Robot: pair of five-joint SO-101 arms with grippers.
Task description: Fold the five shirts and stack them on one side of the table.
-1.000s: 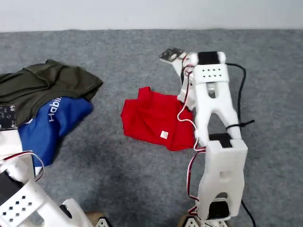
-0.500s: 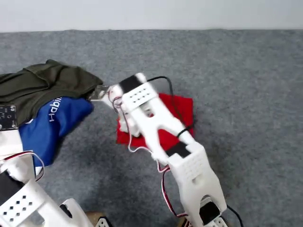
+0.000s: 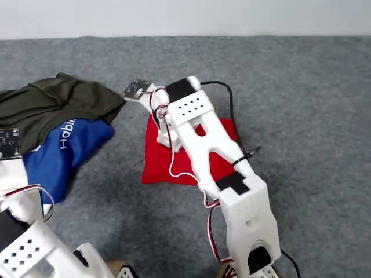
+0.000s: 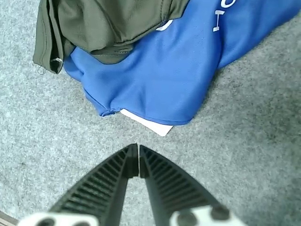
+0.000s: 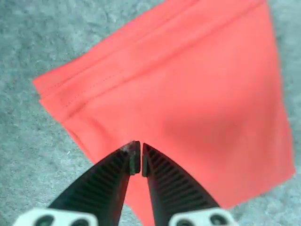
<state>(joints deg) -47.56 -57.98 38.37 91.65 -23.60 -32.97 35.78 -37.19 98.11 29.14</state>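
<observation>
A red shirt lies folded into a rough rectangle in the middle of the table. My right arm stretches over it from the front. In the right wrist view the right gripper is shut with nothing between its fingers, just above the red shirt near its folded edge. An olive shirt lies on a blue shirt at the left. My left gripper is shut and empty over bare carpet, a short way from the blue shirt and a white corner peeking out under it.
The table is covered in grey carpet, with open room to the right and at the back. A pale wall runs along the far edge. My left arm sits at the front left corner.
The right arm swung left across the red shirt, then drew back slightly right. The shirt went from a crumpled spread to a neater folded rectangle. The left arm has not moved.
</observation>
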